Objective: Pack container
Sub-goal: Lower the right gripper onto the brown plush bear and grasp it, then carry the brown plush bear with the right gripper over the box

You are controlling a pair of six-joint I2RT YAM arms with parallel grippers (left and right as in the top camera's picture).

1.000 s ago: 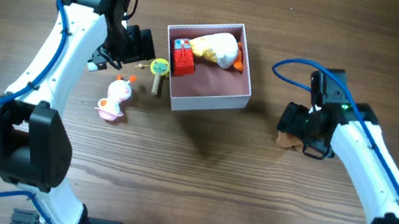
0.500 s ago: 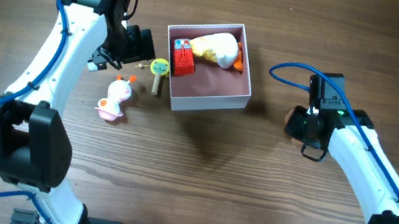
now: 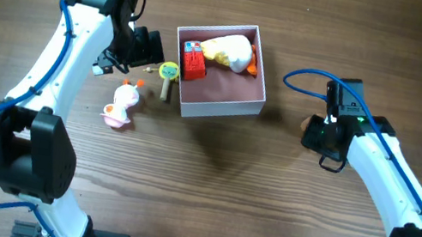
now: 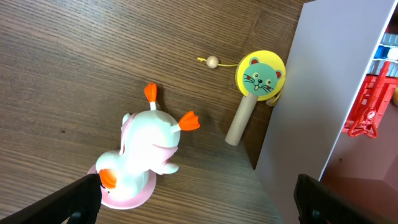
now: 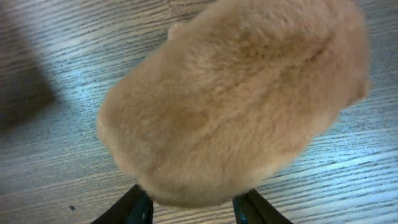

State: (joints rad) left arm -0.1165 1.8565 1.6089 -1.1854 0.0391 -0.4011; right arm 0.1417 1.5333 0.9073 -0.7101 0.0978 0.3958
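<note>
Although the container lies between the two arms, neither gripper is over it. It sits on the wooden table a little rotated, white walls outside and dusty pink floor inside. A red toy and a yellow-and-white plush duck lie along its far side; the near half of the floor is bare.

Just outside its left wall lies a cat-face rattle, which the left wrist view shows with its yellow head against that wall. Further left and nearer, apart from the box, stands a pink-and-white duck figure with orange feet.

The left gripper hovers just beside the container's left wall, near the rattle, with its jaws spread wide and nothing between them — from its wrist, the rattle, the duck figure and the white wall all lie below.

Well to the right of the container, the right gripper is partly open at a tan plush toy; its dark fingers are at the fur's lower edge.
</note>
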